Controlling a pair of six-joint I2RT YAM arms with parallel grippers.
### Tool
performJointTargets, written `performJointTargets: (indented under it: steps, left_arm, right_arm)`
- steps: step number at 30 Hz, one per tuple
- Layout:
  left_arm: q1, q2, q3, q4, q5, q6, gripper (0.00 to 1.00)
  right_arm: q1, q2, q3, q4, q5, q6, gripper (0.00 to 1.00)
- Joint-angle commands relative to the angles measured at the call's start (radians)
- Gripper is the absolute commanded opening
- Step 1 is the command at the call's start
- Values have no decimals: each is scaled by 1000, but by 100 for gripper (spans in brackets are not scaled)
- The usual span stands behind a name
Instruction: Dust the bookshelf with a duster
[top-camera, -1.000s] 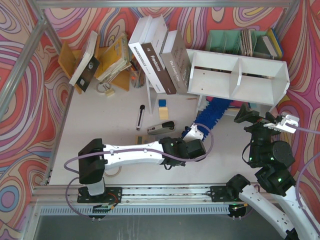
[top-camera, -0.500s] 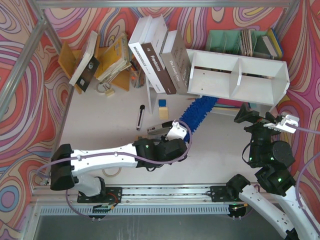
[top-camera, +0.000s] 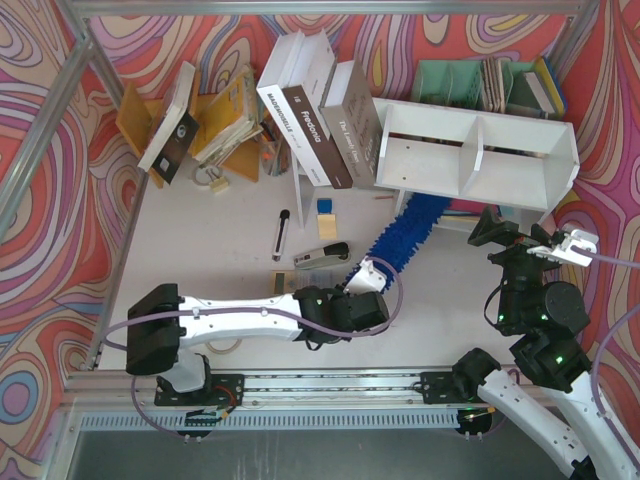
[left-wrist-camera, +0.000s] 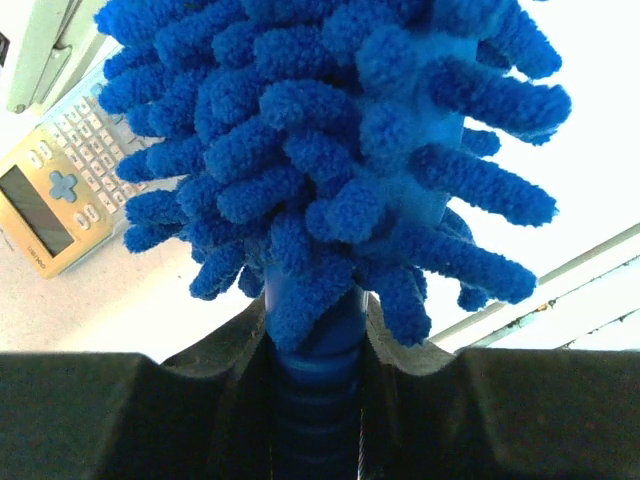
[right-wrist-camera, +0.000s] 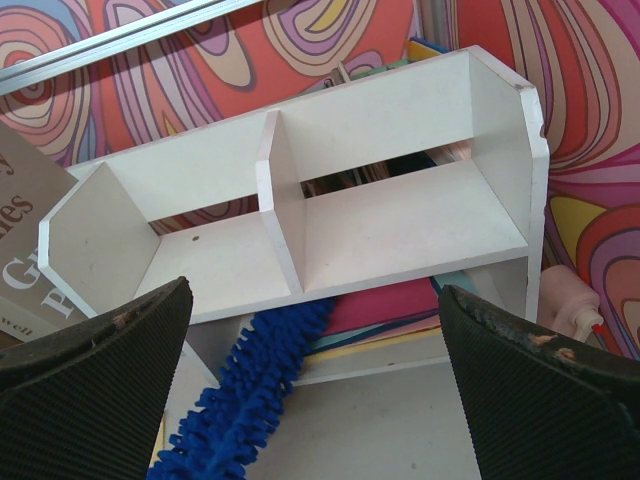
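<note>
Swinging back to the right since half a second ago, my left gripper has carried the duster round so its tip points under the shelf again. Nearest me, toward the near edge of the table about midway along, that gripper is clamped on the blue handle, jaws tight on both sides in the wrist view, with the stapler just beside it. From there the fluffy head slants away toward the far right corner and ends below the shelf's lower board, under the left compartment near the divider; I cannot tell whether the bristles touch. My right gripper hangs spread wide and empty near the right edge, facing the shelf front. To do this pass well, I judge I should raise the head, lay the bristles flat on a board and sweep lightly along it. Pushing hard could shift a shelf on legs.
</note>
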Motion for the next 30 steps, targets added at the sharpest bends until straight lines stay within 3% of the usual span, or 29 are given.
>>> performJointTargets:
  steps: [1,5,9,21,25,30]
  left_arm:
    - [-37,-32,3,70,-54,41,0]
    - [-45,-72,2,107,-66,70,0]
    - [-47,-56,10,171,8,132,0]
    - [-49,195,232,113,200,279,0]
    - [-52,253,293,63,201,289,0]
    - [-50,203,230,87,171,261,0]
  right_arm:
    - [-4,-4,-4,22,9,-7,99]
    - [-4,-5,-4,22,9,-6,99]
    - [-4,-5,-4,23,9,-6,99]
    - [-4,-8,-3,21,11,-9,99]
    - [-5,-8,-5,22,11,-9,99]
    - [-4,-8,-6,25,12,-11,99]
